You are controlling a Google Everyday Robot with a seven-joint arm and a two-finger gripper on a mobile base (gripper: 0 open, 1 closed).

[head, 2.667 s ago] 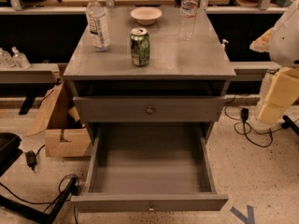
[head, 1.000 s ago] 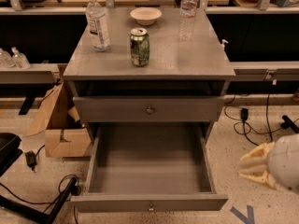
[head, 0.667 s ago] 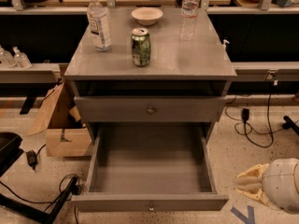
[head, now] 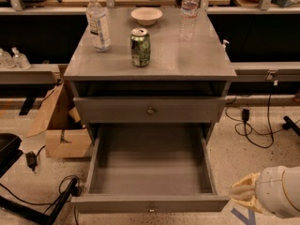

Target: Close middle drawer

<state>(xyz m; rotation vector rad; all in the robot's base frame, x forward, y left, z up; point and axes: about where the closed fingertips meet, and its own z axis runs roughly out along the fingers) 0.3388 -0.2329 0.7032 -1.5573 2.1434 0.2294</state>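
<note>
Cream claw [head: 243, 193] beside middle drawer [head: 150, 165]

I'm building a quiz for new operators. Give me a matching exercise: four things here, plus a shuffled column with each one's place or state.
1 green can
2 bowl
3 middle drawer
4 claw

A pulled out, empty
B low, right of the open drawer's front
C rear of the cabinet top
D just in front of the bowl

Pairs: 1-D, 2-C, 3-A, 4-B
</note>
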